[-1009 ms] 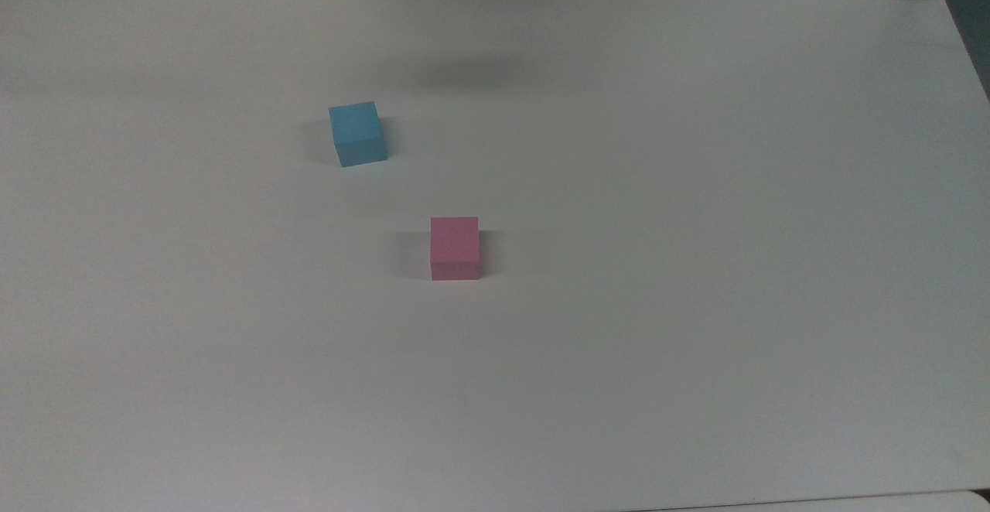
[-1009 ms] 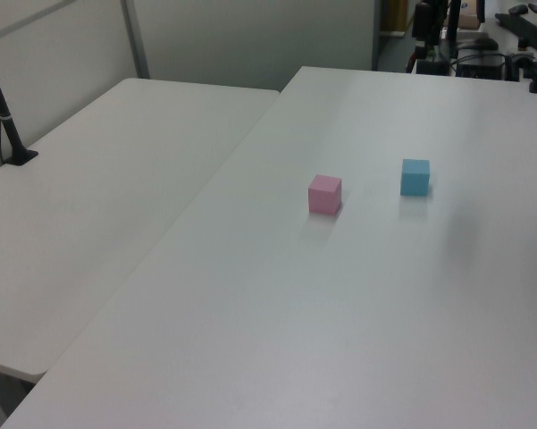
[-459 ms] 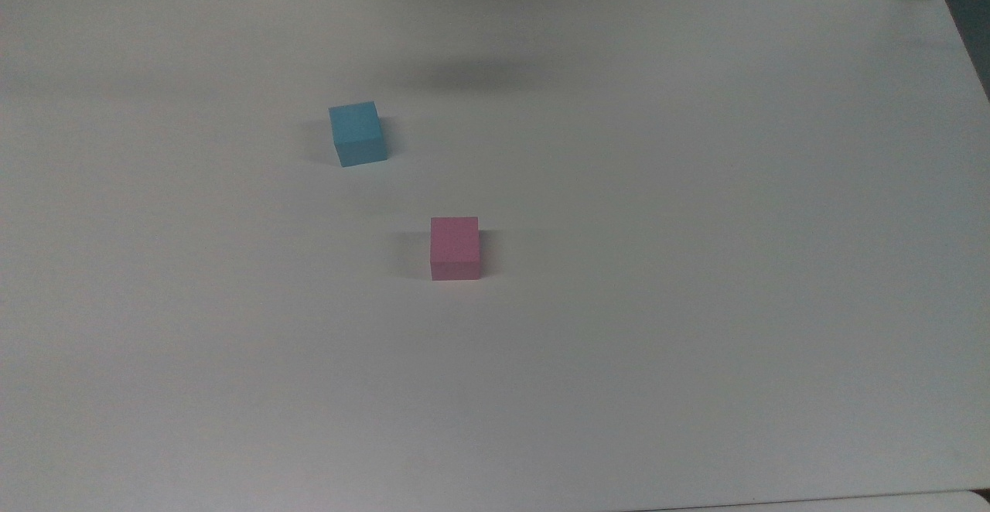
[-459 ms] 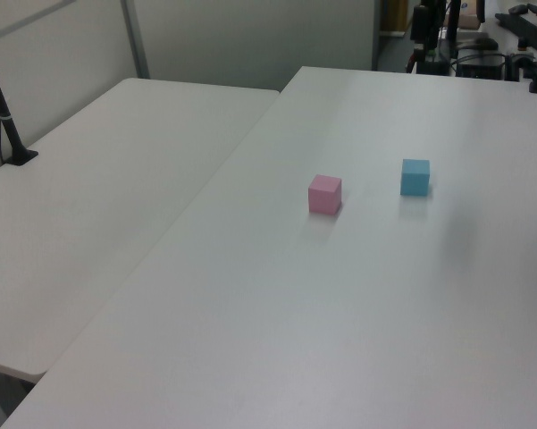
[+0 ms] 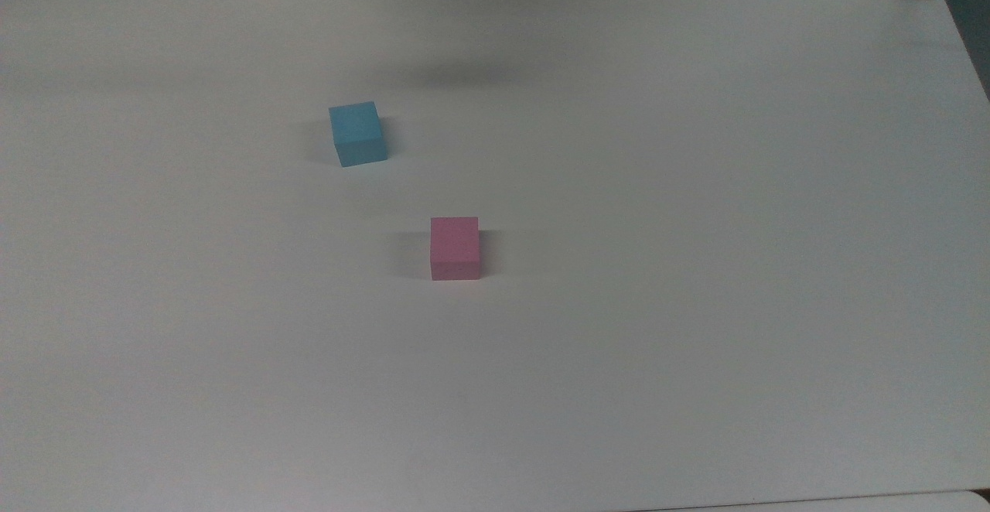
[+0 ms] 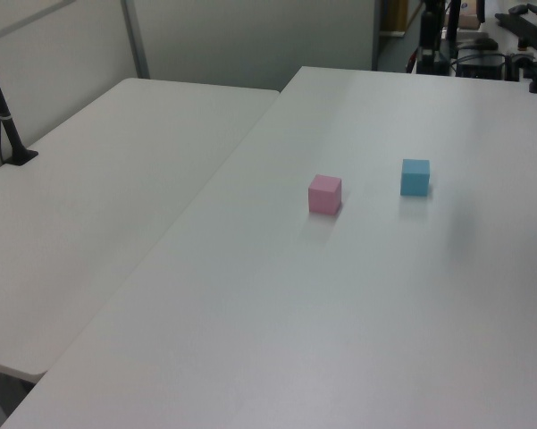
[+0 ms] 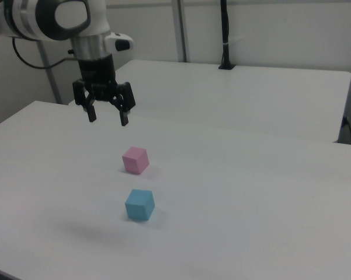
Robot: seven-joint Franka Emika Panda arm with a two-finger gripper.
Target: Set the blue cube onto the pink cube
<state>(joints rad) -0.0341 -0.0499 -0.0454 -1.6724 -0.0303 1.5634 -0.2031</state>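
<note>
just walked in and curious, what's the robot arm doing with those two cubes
Nothing is being held yet. In the right view the gripper hangs open in the air above the white table, not touching either cube. The blue cube and the pink cube sit apart on the table, unstacked, so the blue one has not been picked up.

Right view: the Panda arm point(image 7: 52, 20) is reaching in from the right view's upper left, wrist pointing straight down. The gripper point(image 7: 107, 118) is hanging in the air, its two fingers point(image 7: 91, 111) spread wide, nothing between the jaws.
</note>
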